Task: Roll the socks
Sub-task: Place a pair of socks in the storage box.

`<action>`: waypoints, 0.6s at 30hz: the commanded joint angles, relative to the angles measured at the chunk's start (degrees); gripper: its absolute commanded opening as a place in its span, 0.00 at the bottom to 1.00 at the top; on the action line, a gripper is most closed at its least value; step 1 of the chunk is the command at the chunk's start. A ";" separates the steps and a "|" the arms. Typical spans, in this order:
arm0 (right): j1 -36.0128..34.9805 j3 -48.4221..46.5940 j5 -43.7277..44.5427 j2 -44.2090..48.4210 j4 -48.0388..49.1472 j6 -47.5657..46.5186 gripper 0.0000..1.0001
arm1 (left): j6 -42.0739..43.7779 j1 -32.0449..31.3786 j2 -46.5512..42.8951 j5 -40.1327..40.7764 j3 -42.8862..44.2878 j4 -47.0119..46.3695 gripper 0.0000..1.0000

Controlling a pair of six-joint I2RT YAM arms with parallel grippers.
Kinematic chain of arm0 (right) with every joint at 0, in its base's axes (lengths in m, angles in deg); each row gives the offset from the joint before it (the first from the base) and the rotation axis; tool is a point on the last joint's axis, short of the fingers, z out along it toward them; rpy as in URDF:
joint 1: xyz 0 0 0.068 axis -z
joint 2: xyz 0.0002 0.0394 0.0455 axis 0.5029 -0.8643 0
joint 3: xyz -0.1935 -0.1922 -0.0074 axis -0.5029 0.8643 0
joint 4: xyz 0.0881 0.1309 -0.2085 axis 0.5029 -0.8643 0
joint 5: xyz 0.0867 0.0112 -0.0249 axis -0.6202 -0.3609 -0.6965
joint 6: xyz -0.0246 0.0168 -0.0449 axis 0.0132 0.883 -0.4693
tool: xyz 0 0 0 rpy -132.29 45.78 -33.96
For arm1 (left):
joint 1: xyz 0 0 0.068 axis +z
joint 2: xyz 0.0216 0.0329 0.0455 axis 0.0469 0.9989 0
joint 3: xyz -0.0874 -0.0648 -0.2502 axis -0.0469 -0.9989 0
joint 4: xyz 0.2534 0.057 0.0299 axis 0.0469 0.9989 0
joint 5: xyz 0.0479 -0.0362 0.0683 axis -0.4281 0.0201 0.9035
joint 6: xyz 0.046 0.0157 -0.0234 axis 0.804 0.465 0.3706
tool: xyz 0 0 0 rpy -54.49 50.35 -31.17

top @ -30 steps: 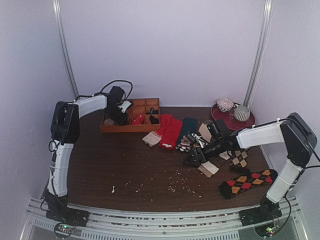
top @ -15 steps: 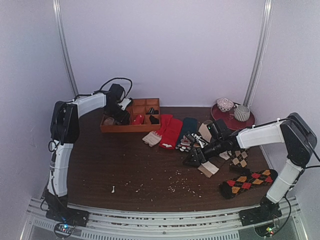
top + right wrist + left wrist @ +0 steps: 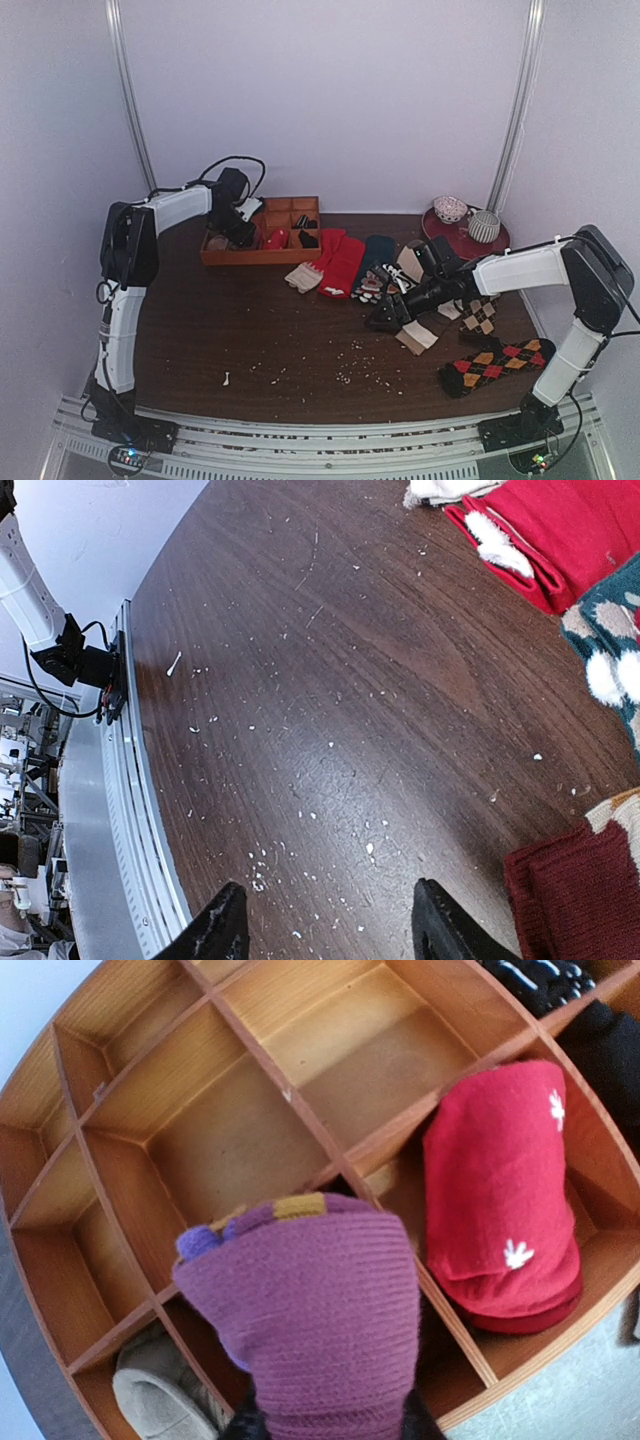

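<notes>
My left gripper (image 3: 240, 228) is over the wooden divider box (image 3: 302, 253) at the back left. In the left wrist view it is shut on a rolled purple sock (image 3: 310, 1320) held above the box's compartments (image 3: 240, 1140). A rolled red sock (image 3: 500, 1220) fills the cell to the right, and a grey roll (image 3: 160, 1395) lies at lower left. My right gripper (image 3: 385, 317) is open and empty, low over the bare table (image 3: 330, 760), beside loose socks: red (image 3: 343, 262), dark teal (image 3: 378, 252), beige (image 3: 418, 335) and argyle (image 3: 496, 363).
A red plate (image 3: 458, 240) with two cups stands at the back right. A small beige sock (image 3: 303, 277) lies in front of the box. White crumbs (image 3: 360, 375) dot the table's middle. A maroon sock (image 3: 575, 900) lies right of the right gripper.
The right gripper has stayed still over the table. The left gripper has barely shifted over the box, still holding the purple sock.
</notes>
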State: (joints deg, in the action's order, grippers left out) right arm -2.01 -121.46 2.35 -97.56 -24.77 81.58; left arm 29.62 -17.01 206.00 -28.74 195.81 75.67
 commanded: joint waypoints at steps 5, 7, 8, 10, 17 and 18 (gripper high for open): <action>0.39 -0.14 -1.20 0.16 -0.06 -0.17 0.56 | -0.33 0.19 -0.96 -3.41 -3.15 0.28 0.03; 0.39 -0.12 -1.26 0.10 -0.10 -0.24 0.56 | -0.57 0.24 0.52 -3.17 -2.71 1.32 0.02; 0.39 -0.18 -1.26 0.06 -0.12 -0.26 0.56 | -0.58 0.21 1.17 -3.32 -2.71 2.14 0.02; 0.39 0.05 -1.34 -0.23 0.33 -0.13 0.56 | -0.85 0.19 2.13 -3.98 -4.12 2.76 0.02; 0.39 -0.34 -1.97 -1.77 0.92 0.06 0.56 | -2.51 0.11 3.71 -4.09 -7.62 4.82 0.14; 0.39 -0.50 -1.97 -1.79 0.76 -0.09 0.56 | -2.64 0.10 3.28 -3.88 -7.53 4.98 0.21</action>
State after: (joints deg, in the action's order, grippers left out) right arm -2.01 -121.46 1.65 -98.10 -24.09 81.60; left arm 28.83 -16.62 205.65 -30.82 191.50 71.72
